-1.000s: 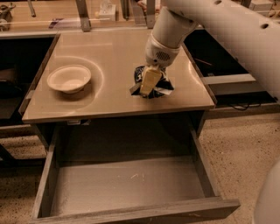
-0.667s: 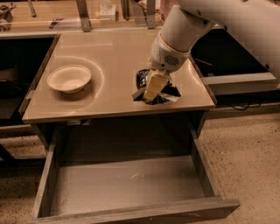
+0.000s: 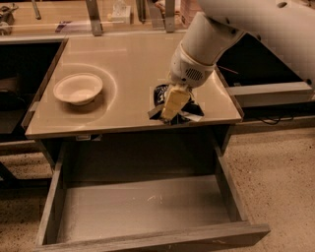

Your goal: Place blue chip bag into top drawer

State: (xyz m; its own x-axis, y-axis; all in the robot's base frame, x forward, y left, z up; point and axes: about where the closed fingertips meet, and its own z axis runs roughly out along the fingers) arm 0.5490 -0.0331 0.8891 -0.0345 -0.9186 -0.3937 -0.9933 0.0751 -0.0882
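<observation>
arm (image 3: pixel 206 42) slants down from the right; gripper (image 3: pixel 173 106) on blue chip bag (image 3: pixel 159 94); clenched shut

Glossy white arm (image 3: pixel 256 24), vented wrist (image 3: pixel 191 73), cream gripper (image 3: pixel 171 109) above the table's (image 3: pixel 123 54) front edge.

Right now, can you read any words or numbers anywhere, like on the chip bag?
No text can be read here.
blue chip bag: pale marks, too blurred to read; the gripper sits right over it, near the front edge of the table.
white bowl: no writing.
top drawer: no writing.
items on the far counter: too small to read.
</observation>
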